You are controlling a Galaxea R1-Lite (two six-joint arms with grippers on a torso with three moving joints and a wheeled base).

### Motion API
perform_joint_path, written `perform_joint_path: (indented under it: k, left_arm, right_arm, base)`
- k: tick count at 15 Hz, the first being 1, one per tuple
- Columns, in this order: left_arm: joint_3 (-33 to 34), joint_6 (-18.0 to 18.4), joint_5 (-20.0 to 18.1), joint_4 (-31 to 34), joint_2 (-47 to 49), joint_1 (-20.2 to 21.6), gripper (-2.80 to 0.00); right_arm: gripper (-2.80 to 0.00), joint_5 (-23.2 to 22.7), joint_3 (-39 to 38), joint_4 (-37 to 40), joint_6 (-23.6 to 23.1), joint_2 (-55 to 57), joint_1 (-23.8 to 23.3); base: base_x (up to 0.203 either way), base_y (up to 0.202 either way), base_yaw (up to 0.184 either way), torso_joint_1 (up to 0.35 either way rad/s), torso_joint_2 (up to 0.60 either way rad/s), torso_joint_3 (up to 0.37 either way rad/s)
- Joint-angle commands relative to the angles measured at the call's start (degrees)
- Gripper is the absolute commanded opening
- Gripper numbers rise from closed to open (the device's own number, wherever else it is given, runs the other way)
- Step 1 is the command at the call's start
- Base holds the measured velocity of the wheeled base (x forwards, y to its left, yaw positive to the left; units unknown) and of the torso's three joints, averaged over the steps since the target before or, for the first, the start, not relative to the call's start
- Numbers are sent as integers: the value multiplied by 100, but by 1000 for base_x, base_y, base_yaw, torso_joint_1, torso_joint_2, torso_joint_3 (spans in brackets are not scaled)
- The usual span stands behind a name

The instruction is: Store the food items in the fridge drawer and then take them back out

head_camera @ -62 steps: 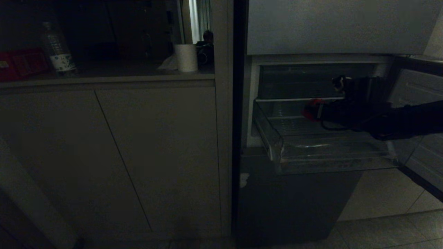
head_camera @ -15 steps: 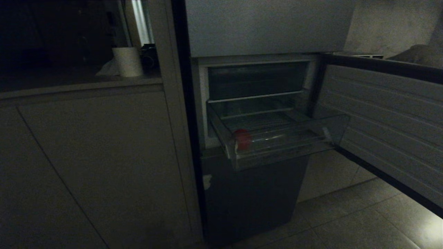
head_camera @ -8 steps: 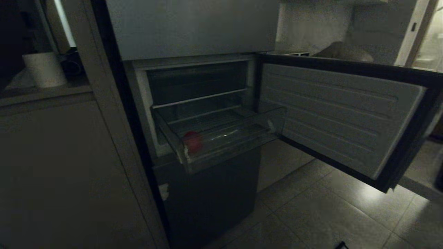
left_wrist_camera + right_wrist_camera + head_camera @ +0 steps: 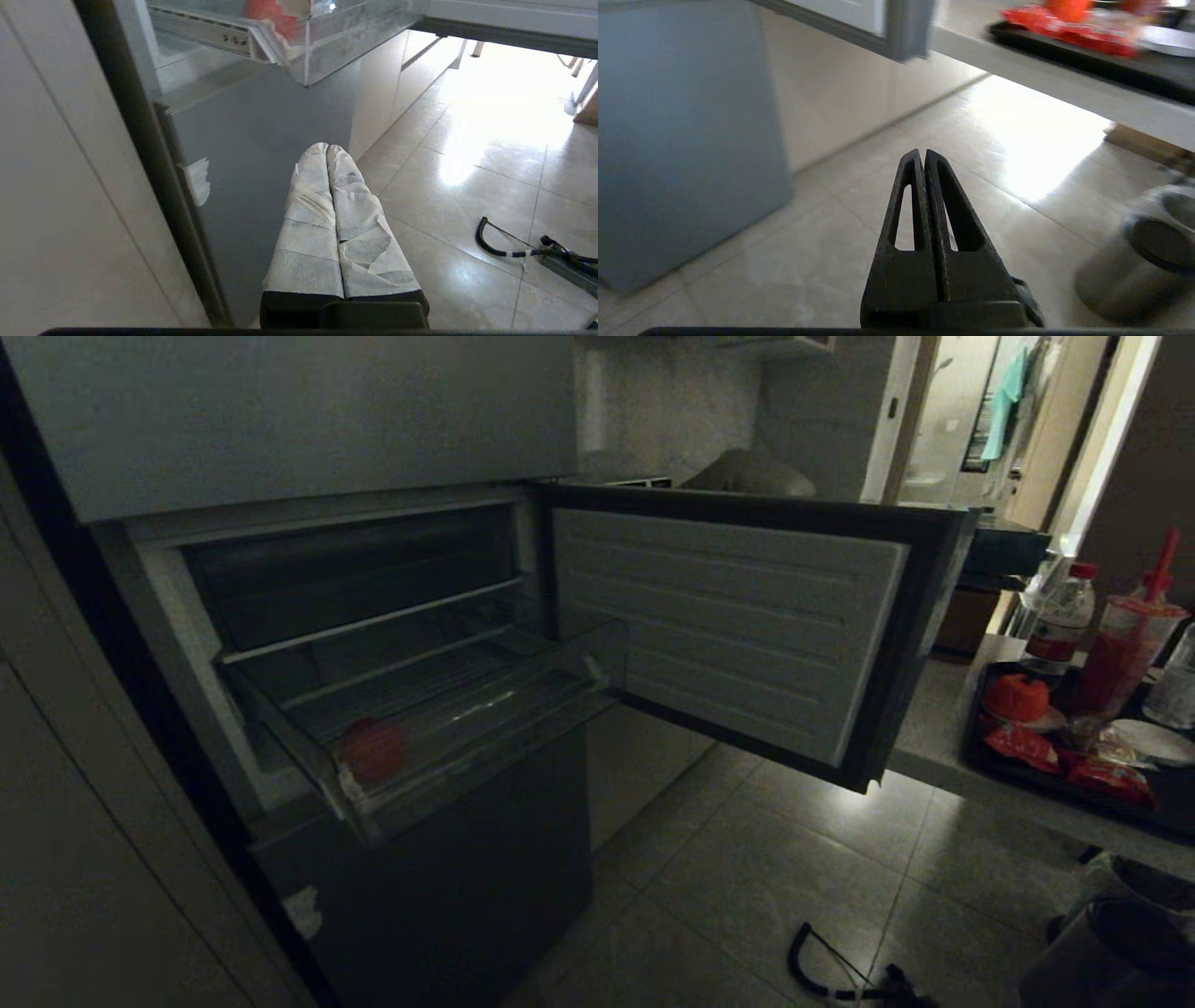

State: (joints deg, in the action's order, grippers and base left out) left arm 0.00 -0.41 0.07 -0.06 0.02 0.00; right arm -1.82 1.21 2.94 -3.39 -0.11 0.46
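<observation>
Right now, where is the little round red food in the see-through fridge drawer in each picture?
Head view: the round red food item lies in the clear plastic fridge drawer, at its front left corner.
Left wrist view: at the top edge, behind the drawer's front corner.
Right wrist view: not in it.
Shared landmark: the drawer's corner.

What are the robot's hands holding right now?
Nothing. The left gripper and the right gripper both have their fingers pressed together on nothing, low over the floor. One red food item sits in the fridge drawer.
</observation>
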Motion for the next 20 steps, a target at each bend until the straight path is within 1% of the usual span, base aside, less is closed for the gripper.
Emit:
perform_joint_path:
  k: [1, 4, 16, 18, 20]
  left_arm:
    - [0, -2, 1, -3, -2, 0, -280]
    - [0, -2, 1, -3, -2, 0, -280]
    - [0, 6, 1, -3, -2, 0, -280]
    - [0, 6, 1, -3, -2, 0, -280]
    - [0, 6, 1, -3, -2, 0, -280]
  right_arm:
    - [-280, -3, 2, -4, -65, 11, 6]
    - [-280, 23, 2, -4, 163, 11, 6]
    - [-280, 32, 7, 1, 203, 11, 6]
    - [-280, 173, 2, -4, 277, 11, 6]
    - [-280, 182, 2, -4, 278, 11, 6]
  base:
    - [0, 0, 0, 0, 0, 0]
    - [0, 0, 0, 0, 0, 0]
    - [0, 0, 0, 0, 0, 0]
    - [0, 0, 0, 0, 0, 0]
    - [49, 0, 2, -4, 0, 1]
